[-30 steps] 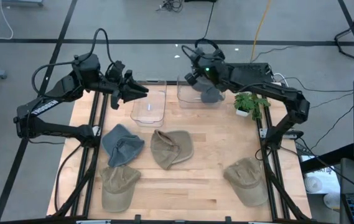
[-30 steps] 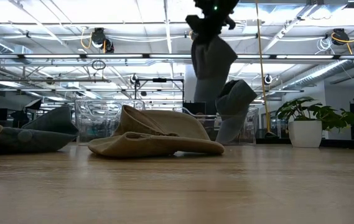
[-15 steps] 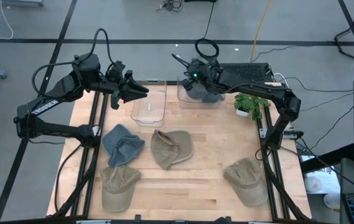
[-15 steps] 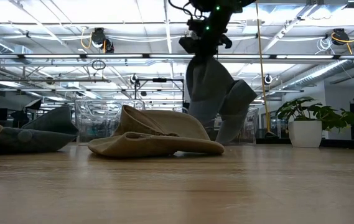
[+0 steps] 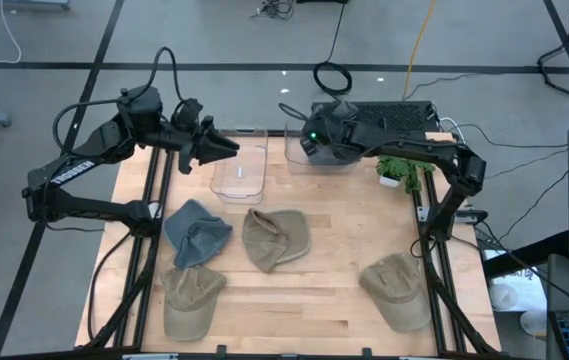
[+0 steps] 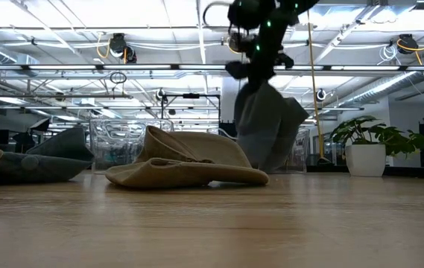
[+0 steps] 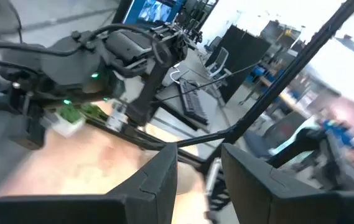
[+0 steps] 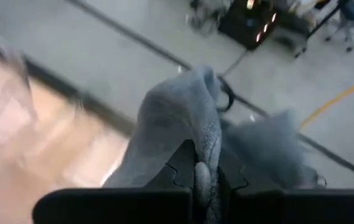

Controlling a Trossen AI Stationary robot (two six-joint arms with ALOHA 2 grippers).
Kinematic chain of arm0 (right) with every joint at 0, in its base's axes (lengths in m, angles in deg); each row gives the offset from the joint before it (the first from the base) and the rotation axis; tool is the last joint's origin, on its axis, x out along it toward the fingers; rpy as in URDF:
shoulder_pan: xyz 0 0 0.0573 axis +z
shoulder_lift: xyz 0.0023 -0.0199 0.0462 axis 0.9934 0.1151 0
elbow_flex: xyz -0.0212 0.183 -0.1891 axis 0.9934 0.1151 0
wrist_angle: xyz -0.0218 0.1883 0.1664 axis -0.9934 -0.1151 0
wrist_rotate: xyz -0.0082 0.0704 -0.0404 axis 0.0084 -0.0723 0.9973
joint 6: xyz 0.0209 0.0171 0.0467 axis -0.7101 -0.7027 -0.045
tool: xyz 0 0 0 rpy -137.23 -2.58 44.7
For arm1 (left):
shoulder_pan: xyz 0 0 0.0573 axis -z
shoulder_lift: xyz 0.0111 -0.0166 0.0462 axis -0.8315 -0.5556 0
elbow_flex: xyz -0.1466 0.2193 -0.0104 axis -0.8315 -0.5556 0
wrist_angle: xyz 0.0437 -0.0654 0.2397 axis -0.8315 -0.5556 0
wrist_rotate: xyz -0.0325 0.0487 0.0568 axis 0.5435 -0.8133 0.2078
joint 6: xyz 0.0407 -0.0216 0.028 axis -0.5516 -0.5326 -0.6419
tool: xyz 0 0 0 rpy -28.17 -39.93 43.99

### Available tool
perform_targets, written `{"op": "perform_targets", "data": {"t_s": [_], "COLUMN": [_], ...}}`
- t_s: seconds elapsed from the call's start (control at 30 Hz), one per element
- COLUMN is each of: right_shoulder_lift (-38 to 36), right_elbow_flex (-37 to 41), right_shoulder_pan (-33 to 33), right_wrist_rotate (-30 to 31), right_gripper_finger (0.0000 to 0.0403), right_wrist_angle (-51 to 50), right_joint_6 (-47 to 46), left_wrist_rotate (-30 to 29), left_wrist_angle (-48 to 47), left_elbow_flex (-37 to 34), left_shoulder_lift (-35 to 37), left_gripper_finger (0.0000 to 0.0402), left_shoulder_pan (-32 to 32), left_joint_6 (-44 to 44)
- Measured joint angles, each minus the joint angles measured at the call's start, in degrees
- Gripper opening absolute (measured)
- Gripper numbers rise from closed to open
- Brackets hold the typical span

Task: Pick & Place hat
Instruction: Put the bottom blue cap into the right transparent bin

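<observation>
Grey hat (image 8: 183, 118) hangs pinched in the right gripper (image 8: 200, 177), whose fingers are clamped tight on a fold of its cloth, above the clear bin (image 5: 316, 157) at the upper centre of the high view. A second grey hat (image 6: 290, 123) already sits there. The drooping cloth could catch the bin's wall and spill outside if released off-centre. The left gripper (image 5: 226, 146) waits at the upper left over another clear bin (image 5: 241, 175), fingers narrowly parted, holding nothing. Four hats remain on the table (image 5: 334, 225).

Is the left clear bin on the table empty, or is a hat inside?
Empty: in the high view the left clear bin shows only its bare bottom, no hat.
</observation>
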Motion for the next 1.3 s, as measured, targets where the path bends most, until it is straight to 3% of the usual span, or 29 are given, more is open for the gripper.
{"op": "perform_targets", "data": {"t_s": [0.17,0.33,0.63,0.83,0.9,1.1,1.23,1.3], "right_shoulder_lift": [-0.44,-1.12,-7.45,-9.15,-8.84,-3.66,-0.27,1.28], "right_elbow_flex": [2.23,2.43,2.39,2.36,2.43,2.52,2.43,2.43], "right_shoulder_pan": [-0.52,-0.52,-0.52,-0.43,-0.42,-1.46,-3.19,-3.63], "right_wrist_rotate": [-1.47,-1.80,-1.93,-14.54,-18.32,-18.65,-24.39,-24.31], "right_gripper_finger": [0.0014,0.0040,0.0157,0.0200,0.0199,0.0156,0.0100,0.0061], "right_wrist_angle": [0.44,2.16,4.18,12.31,14.55,19.13,20.46,20.83], "right_joint_6": [-2.42,2.30,6.37,14.91,17.45,21.15,22.04,21.10], "left_wrist_rotate": [0.12,0.12,0.12,-0.24,-0.54,-0.94,-1.34,-1.34], "left_wrist_angle": [0.19,0.13,0.11,0.41,0.41,0.44,0.38,0.36], "left_elbow_flex": [0.00,-0.04,-0.04,-0.04,-0.04,-0.03,-0.04,-0.03], "left_shoulder_lift": [-0.37,-0.35,-0.35,-0.35,-0.35,-0.35,-0.35,-0.35], "left_gripper_finger": [0.0131,0.0131,0.0131,0.0131,0.0131,0.0131,0.0131,0.0131], "left_shoulder_pan": [-0.04,0.02,0.02,0.02,0.02,0.02,0.02,0.02], "left_joint_6": [3.91,2.39,2.12,1.89,1.68,2.34,4.13,4.75]}}
